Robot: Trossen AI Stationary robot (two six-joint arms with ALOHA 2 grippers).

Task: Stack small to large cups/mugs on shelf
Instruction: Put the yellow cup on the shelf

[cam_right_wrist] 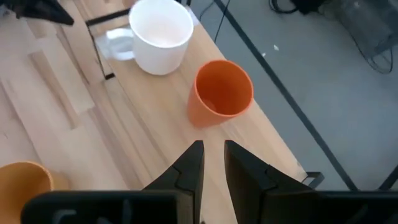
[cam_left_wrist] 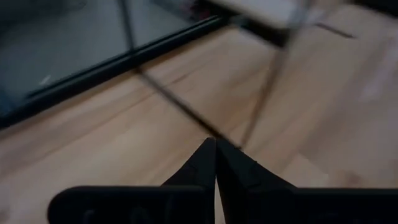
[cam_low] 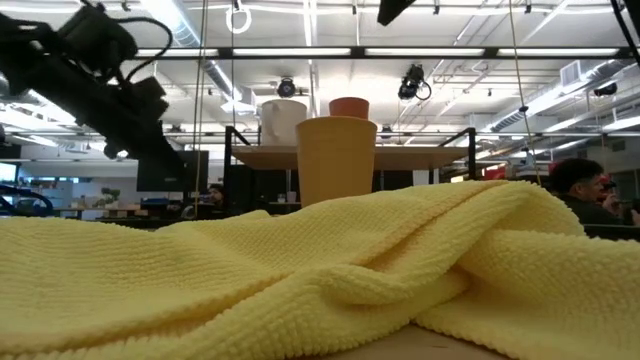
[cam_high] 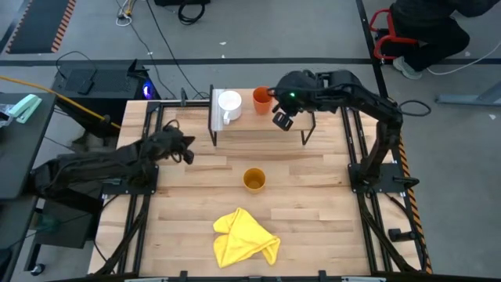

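Observation:
The white mug (cam_high: 229, 104) and the small red-orange cup (cam_high: 261, 100) stand upright side by side on the shelf (cam_high: 250, 125), at its far edge. Both show in the right wrist view, the mug (cam_right_wrist: 161, 34) and the cup (cam_right_wrist: 221, 93). The yellow-orange cup (cam_high: 254, 179) stands upright on the tabletop, near of the shelf. My right gripper (cam_high: 282, 119) hovers over the shelf just near of the red-orange cup, its fingers (cam_right_wrist: 211, 149) a little apart and holding nothing. My left gripper (cam_high: 186, 150) is shut (cam_left_wrist: 216, 146) and is moving above the table, left of the shelf.
A crumpled yellow cloth (cam_high: 244, 237) lies near the table's near edge and fills the foreground of the low view (cam_low: 300, 270). The shelf's thin black legs (cam_high: 307, 133) stand on the table. Bare wood lies between the shelf and the yellow-orange cup.

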